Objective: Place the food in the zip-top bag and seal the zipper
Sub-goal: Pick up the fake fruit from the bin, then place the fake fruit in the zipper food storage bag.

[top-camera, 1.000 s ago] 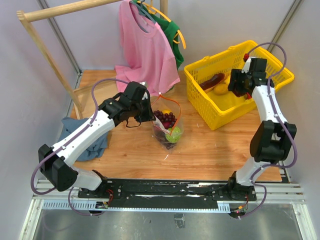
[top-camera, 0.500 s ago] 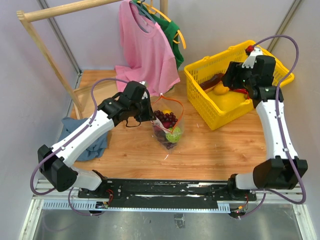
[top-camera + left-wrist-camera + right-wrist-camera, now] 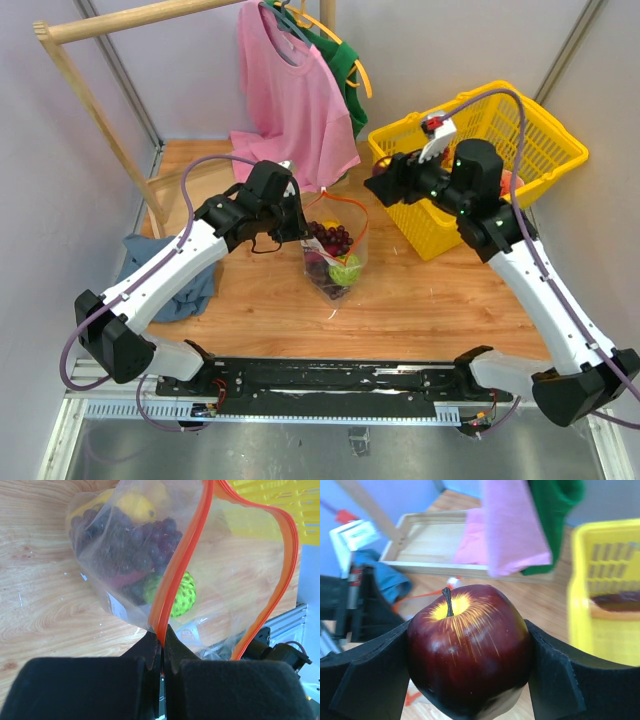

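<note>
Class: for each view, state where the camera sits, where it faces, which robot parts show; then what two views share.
Top external: above, behind the bases, looking down; both arms show.
Left wrist: on left arm, facing the zip-top bag; left gripper pinches the zipper.
Right wrist: on right arm, facing the pink shirt; right gripper holds the apple.
Shared: yellow basket.

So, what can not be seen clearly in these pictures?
- Top view: the right arm covers part of the yellow basket's inside, so some contents are hidden.
- Right wrist view: the background is blurred; the dark thing in the basket cannot be named. The right claw hides the apple's sides.
- Left wrist view: the grapes and crinkled zip-top bag hide what lies beneath; the left claw covers the zipper's near end.
</note>
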